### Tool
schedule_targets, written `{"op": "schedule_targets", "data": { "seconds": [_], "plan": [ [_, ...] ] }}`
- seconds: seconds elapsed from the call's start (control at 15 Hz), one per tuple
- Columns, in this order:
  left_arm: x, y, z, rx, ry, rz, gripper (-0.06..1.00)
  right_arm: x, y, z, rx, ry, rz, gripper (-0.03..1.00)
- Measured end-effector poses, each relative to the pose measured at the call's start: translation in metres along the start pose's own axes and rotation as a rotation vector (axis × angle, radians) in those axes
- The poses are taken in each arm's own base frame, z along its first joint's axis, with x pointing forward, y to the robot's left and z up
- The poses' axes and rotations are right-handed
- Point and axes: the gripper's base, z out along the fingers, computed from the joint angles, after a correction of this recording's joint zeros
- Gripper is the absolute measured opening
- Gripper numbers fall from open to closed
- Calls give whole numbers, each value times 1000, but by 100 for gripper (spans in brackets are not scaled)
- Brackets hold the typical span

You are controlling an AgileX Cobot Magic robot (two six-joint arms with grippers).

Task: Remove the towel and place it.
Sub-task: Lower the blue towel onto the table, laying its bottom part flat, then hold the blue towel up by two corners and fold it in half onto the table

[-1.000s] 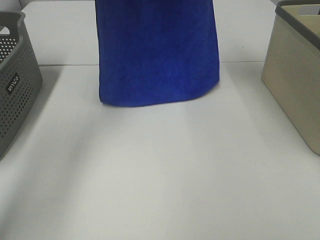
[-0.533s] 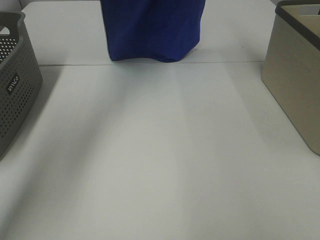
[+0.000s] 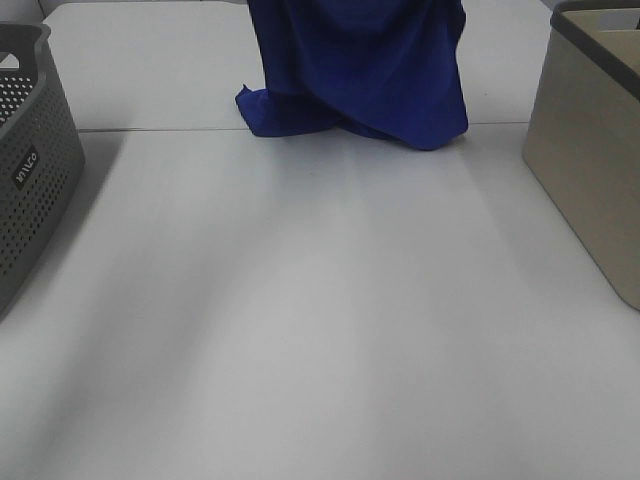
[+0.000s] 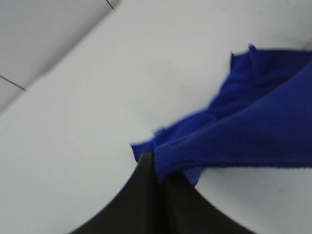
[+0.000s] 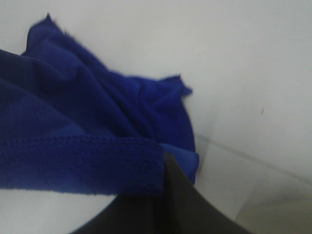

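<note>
The royal-blue towel [image 3: 360,75] hangs from above the frame at the far middle of the white table, and its lower folds rest bunched on the tabletop. Neither gripper shows in the exterior high view. In the left wrist view my left gripper [image 4: 155,168] is shut on an edge of the towel [image 4: 253,126], which stretches away from the dark fingers. In the right wrist view my right gripper [image 5: 163,168] is shut on a hemmed edge of the towel [image 5: 78,146]. No white tag is visible.
A dark grey perforated basket [image 3: 25,170] stands at the table's left edge. A beige bin [image 3: 590,150] with a dark rim stands at the right edge. A seam between table panels [image 3: 150,129] runs across near the towel.
The towel hung flat and low, was lifted up and back, and has now come down so its lower part crumples on the table, shifted slightly right.
</note>
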Motion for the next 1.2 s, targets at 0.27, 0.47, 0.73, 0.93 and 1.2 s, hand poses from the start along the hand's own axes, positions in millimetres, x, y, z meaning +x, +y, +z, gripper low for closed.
{"op": "schedule_targets", "data": {
  "seconds": [0.27,0.47,0.73,0.93,1.2],
  "plan": [
    [25,-13,-4,155,265,-26,0,21,9,-3,-108,229,-25,2],
    [21,-22,-5,245,238,-124,0,24,11,-4,-124,261,-31,2],
    [28,-23,-48,270,321,-277,0,44,22,-26,-203,316,1,2],
    [54,-34,-83,304,433,-302,0,64,31,-47,-245,358,20,2],
    [84,-53,-111,379,525,-336,0,100,43,-70,-290,434,45,2]
  ]
}}
